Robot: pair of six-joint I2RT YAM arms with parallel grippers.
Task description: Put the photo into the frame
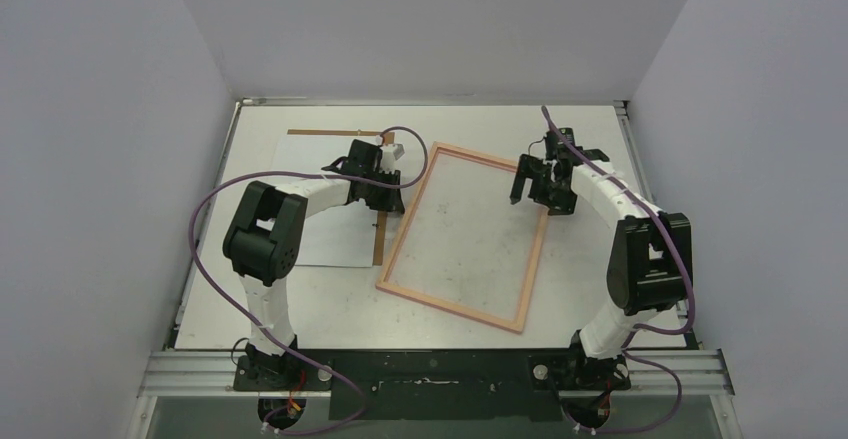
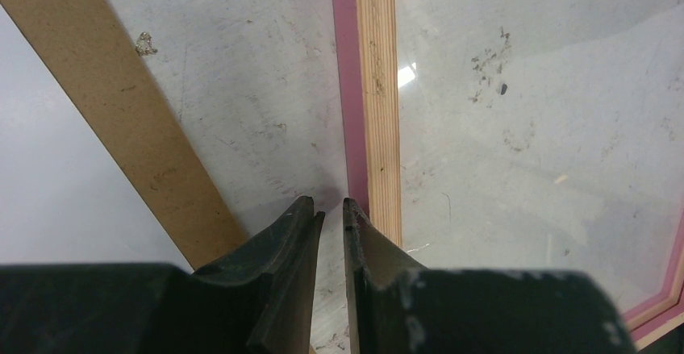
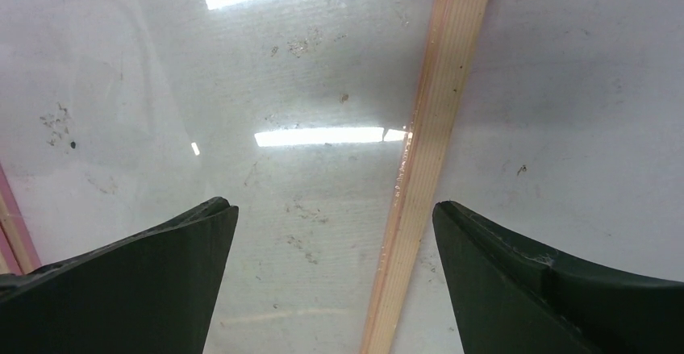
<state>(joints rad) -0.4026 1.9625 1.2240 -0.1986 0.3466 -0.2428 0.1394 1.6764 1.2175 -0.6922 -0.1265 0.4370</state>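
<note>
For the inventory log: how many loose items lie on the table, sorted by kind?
frame, pink-salmon border: 1
photo, white side up: 1
backing panel, brown: 1
Total: 3

Bare table (image 1: 330, 304) is lying free on the near side of the frame (image 1: 450, 308); its left side is crowded.
The left gripper (image 2: 329, 206), jaws nearly closed, is hovering over the narrow strip of table just left of the frame, with the brown backing panel (image 1: 379, 239) and white photo (image 1: 330, 244) lying beyond. The right gripper (image 3: 335, 209), jaws wide, is hanging over the frame's right rail.
</note>
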